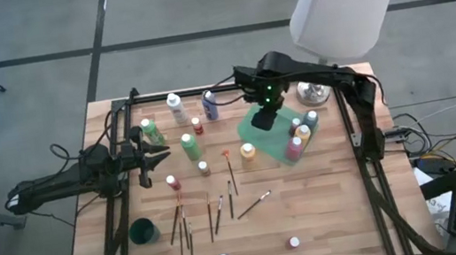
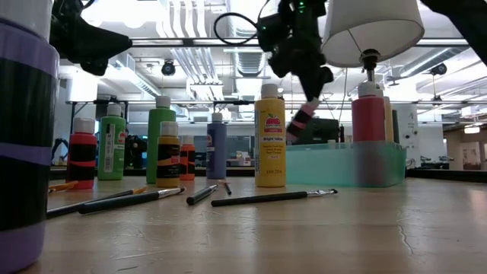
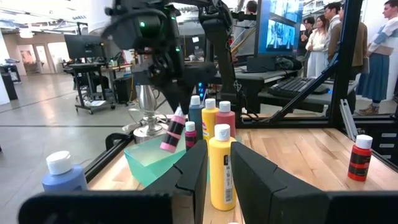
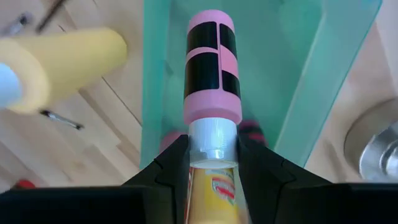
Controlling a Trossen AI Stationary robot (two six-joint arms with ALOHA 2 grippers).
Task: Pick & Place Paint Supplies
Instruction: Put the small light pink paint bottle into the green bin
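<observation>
Pink bottle [image 4: 209,68], white-capped and banded in black, hangs tilted from the right gripper [image 4: 211,155], whose fingers pinch it at the cap, over the open back-left end of the translucent green tray [image 1: 263,131]. Several bottles already stand bunched at the tray's front-right end [image 1: 302,133], so I'd say the trick now is to bring it lower, straighten it, and set it on the bare floor beside them rather than drop it from where it hangs, or it may tip. A yellow bottle [image 1: 247,151] stands just outside the tray wall and wants a clear berth. The left gripper [image 1: 160,156] waits over the table's left side, fingers slightly apart and holding nothing.
</observation>
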